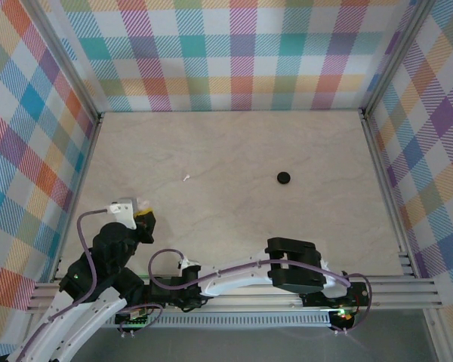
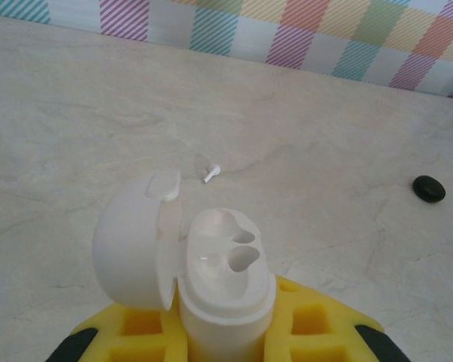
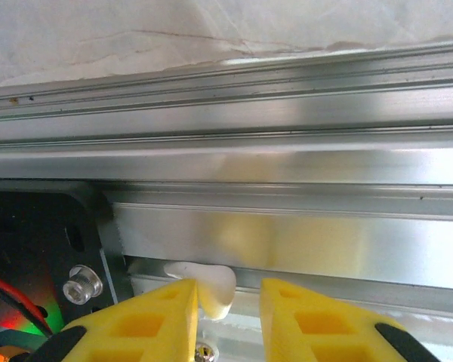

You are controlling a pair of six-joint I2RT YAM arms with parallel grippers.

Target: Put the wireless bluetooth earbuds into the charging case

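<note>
At table point(image 1: 249, 151) near edge, right gripper point(image 3: 228, 292) closing on earbud; open charging case point(image 2: 223, 271) clamped by left gripper point(image 2: 226, 324); insertion pending, socket point(image 2: 243, 258) alignment required.

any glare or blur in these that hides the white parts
Right wrist: glare and a yellow reflection on the metal rail; the white earbud by the fingers looks soft. Left wrist: the open white case is close and washed out, only its wells shadowed. Top external: even light, the loose earbud tiny.
</note>
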